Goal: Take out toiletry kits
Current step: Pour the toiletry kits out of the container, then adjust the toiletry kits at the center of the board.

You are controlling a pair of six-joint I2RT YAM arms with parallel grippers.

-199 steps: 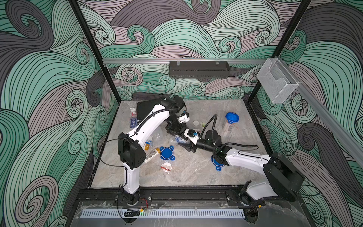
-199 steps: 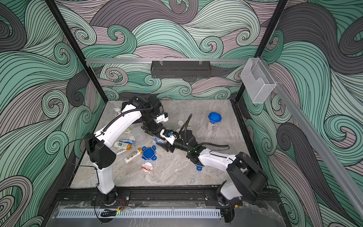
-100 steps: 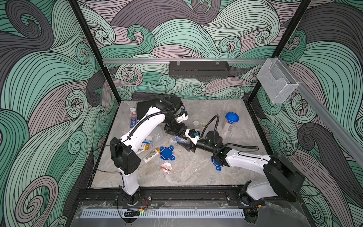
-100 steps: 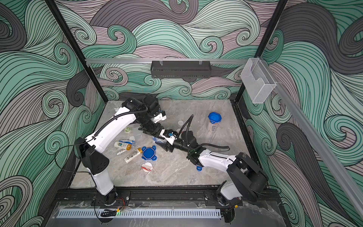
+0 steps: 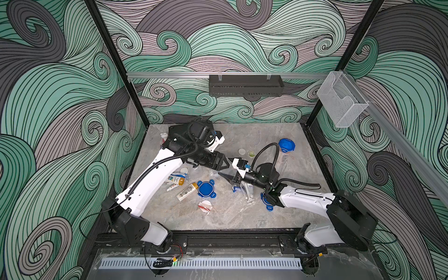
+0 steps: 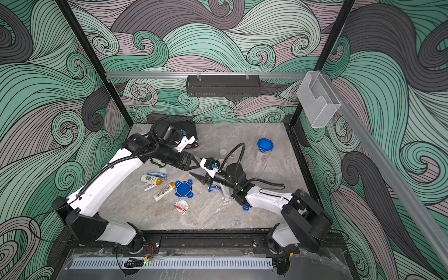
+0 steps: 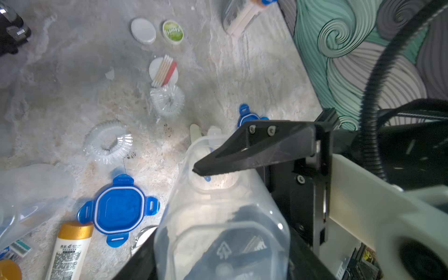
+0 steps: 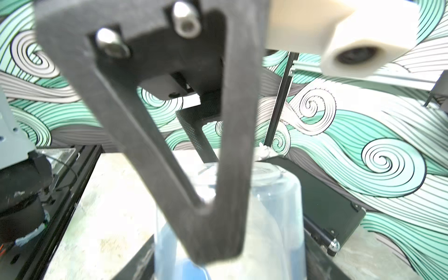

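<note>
**Left wrist camera:** The left gripper (image 7: 223,242) was clamped on a clear plastic container (image 7: 218,208), with a moulded recycling triangle showing on its base. The right gripper (image 7: 204,174) met it from the far end, one black finger lying along the container's mouth. Toiletry pieces lay on the marble table (image 7: 60,84) beyond. A gold-capped white bottle (image 7: 69,249), printed with Chinese characters and a barcode, lay just beside a blue clip lid (image 7: 118,211). Farther off were a round packet of cotton swabs (image 7: 163,71), a plain white disc (image 7: 143,31) and a green-topped tin (image 7: 172,32) whose white script could not be read.

**Right wrist camera:** The right gripper's fingers flanked the same container (image 8: 266,218) and appeared closed on it. The left gripper's triangular finger (image 8: 143,150) crossed in front, and a black case (image 8: 334,211) sat behind. No writing was legible.

**Top views:** In both, the left gripper (image 5: 224,164) and right gripper (image 5: 223,175) met tip to tip over the table's middle, and the container between them was hard to make out. The gold-capped bottle (image 5: 186,191) lay near the left gripper, toward the front. With it were an orange-capped bottle (image 5: 175,180) bearing a blue-and-white label, the blue lid (image 5: 206,188) and a round white packet (image 5: 204,206). Neither tool touched any of them. White-and-blue wrapped pieces (image 5: 246,190) lay under the right gripper's wrist. A blue-lidded jar (image 5: 286,145) stood well apart at the back.
</note>
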